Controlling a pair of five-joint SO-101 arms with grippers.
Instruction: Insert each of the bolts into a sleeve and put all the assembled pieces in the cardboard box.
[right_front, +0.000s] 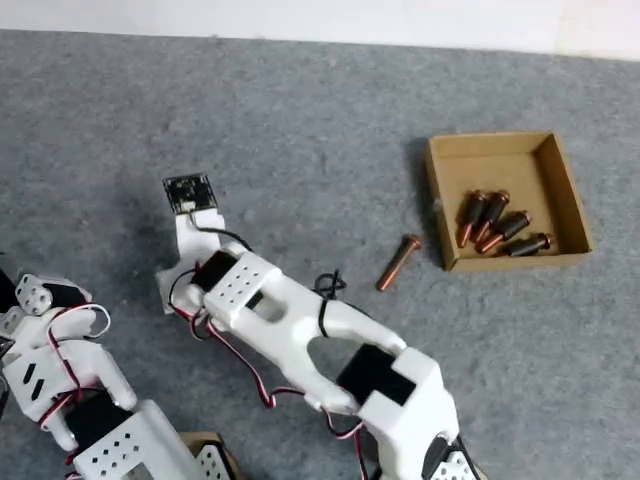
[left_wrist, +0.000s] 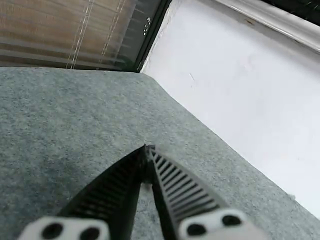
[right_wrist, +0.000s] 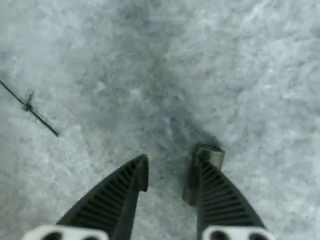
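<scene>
While both arms sit over the grey carpet (right_front: 300, 110), I count four assembled pieces (right_front: 505, 230) lying side by side in the one cardboard box (right_front: 515, 262), bunched towards its near wall. A single loose bolt (right_front: 399, 263) lies flat on the carpet just outside the box's left wall, near it but not touching, its head pointing towards the box.

One sleeve (right_wrist: 207, 167) stands at the right gripper (right_wrist: 170, 175), right against the inner face of one finger; the claw is spread apart and grasps nothing. A thin dark strand (right_wrist: 30, 107) lies on the carpet off to one side of it.

From above, the right arm (right_front: 300, 320) stretches across the middle of the floor, well apart from the bolt and box, with red and black cables (right_front: 240, 355) looping along it. The left arm (right_front: 60, 370) is folded at the near left edge. The left gripper (left_wrist: 148, 150) is clenched tip to tip, empty, above bare carpet, with a white wall (left_wrist: 240, 85) and a window (left_wrist: 75, 30) beyond.
</scene>
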